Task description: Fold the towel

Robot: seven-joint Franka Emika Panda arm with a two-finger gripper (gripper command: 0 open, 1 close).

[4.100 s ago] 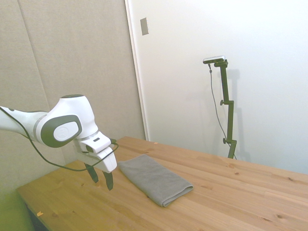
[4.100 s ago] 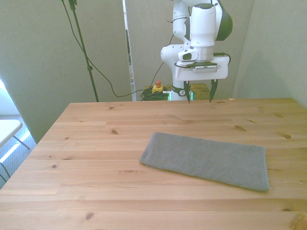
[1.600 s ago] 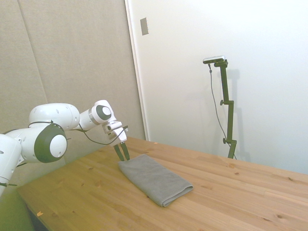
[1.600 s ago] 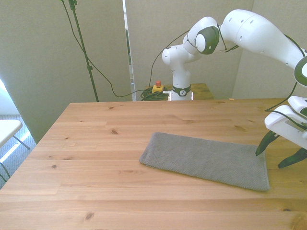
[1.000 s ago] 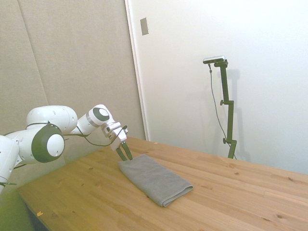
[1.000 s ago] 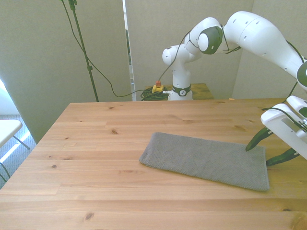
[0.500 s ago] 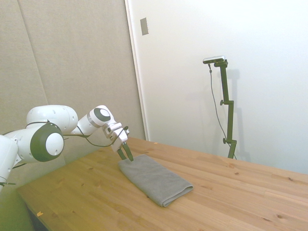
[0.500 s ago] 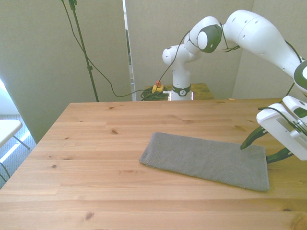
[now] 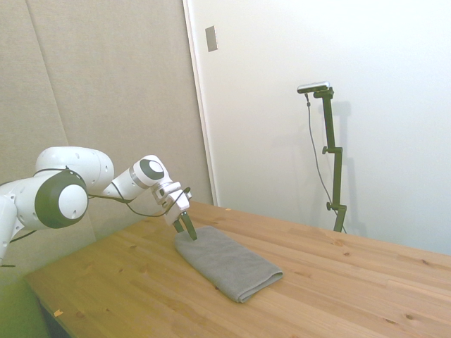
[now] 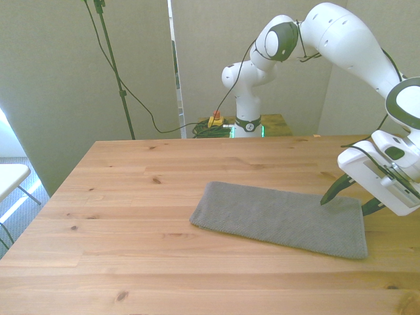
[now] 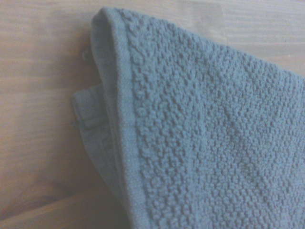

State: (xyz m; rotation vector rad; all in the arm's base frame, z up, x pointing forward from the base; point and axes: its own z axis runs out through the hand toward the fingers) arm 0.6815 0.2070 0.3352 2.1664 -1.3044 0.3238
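Observation:
The grey towel (image 10: 282,220) lies flat on the wooden table (image 10: 131,197), folded into a long strip. It reaches to the front view's right, and in the side view the towel (image 9: 227,260) runs from the arm's side toward the near edge. My gripper (image 10: 343,206) is open at the towel's right-hand short end in the front view, tilted, with one fingertip (image 10: 324,199) over the cloth and the other just beyond the edge. From the side, the gripper (image 9: 187,232) is low at the towel's far corner. Close up, the wrist view shows the towel (image 11: 200,143) corner with its layers and bare wood beside it.
The table's right edge in the front view is close behind the gripper. Bare wood (image 9: 338,282) spreads past the towel. Behind the table stand the robot base (image 10: 248,98), a red-topped button box (image 10: 215,119) and cables. A white surface (image 10: 10,177) sits at the far left.
The open gripper has moved far toward the front view's right and lower, from behind the towel to straddling its corner. The towel has not moved.

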